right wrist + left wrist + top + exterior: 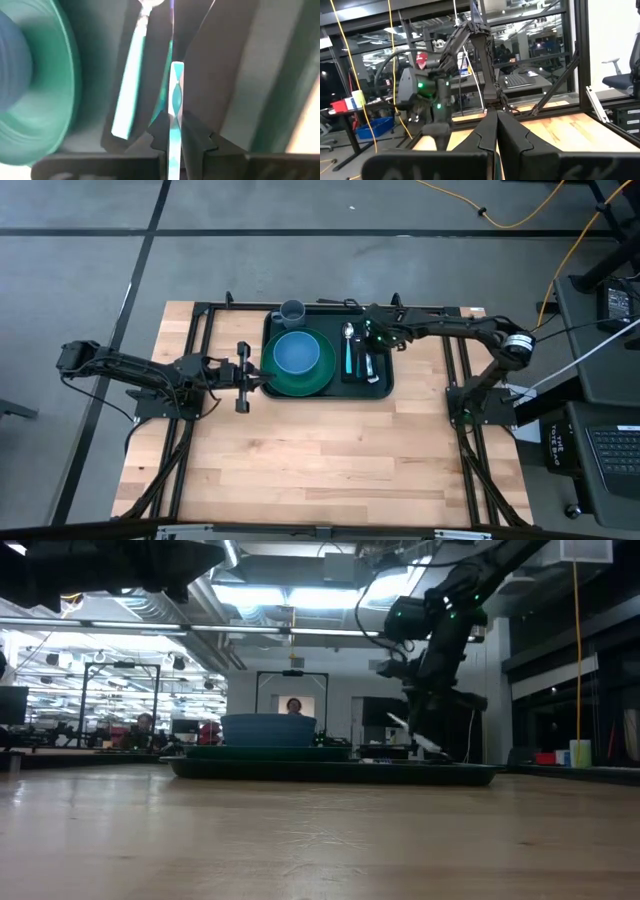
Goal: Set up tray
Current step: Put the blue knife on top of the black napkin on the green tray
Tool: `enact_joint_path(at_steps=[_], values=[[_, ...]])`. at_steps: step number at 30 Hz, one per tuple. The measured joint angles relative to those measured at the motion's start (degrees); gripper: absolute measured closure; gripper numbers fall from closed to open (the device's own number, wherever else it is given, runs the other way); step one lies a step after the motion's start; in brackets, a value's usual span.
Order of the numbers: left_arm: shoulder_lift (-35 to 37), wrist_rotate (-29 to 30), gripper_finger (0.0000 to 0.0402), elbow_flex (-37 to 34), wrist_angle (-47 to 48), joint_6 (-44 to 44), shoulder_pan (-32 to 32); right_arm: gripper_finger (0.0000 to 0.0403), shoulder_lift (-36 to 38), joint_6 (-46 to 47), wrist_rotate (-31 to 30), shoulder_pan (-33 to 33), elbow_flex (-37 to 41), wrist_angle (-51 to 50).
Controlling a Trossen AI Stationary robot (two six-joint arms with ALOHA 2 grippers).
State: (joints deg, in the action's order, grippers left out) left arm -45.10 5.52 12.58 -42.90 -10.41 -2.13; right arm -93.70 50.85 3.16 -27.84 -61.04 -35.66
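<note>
Right fingers clamping teal-handled utensil, over tray

The right arm reaches inward with its hand angled downward and pinched on a thin utensil, while the left hand is held high, fingers together.

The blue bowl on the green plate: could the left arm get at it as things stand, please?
Probably yes: the left gripper is held shut well above the height of the plate and blue bowl, with nothing between; the right gripper works over the cutlery.

Blue bowl on green plate; grey cup.
</note>
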Motion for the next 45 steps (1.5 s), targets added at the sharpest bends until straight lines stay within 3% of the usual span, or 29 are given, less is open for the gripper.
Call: enact_joint_path(at_steps=[16, 30, 45], values=[[0.0, -0.3, 0.0396, 0.0, -0.6, 0.2, 0.0, 0.0373, -9.0, 3.1, 6.8, -4.0, 0.0, 3.1], [0.0, -0.4, 0.0396, 0.0, -0.5, 0.2, 0.0, 0.0373, -8.5, 4.6, 9.4, -6.2, -3.7, -3.2], [0.0, -0.5, 0.0396, 0.0, -0.5, 0.7, 0.0, 0.0371, -8.5, 7.1, 8.3, -5.6, -7.0, -9.3]])
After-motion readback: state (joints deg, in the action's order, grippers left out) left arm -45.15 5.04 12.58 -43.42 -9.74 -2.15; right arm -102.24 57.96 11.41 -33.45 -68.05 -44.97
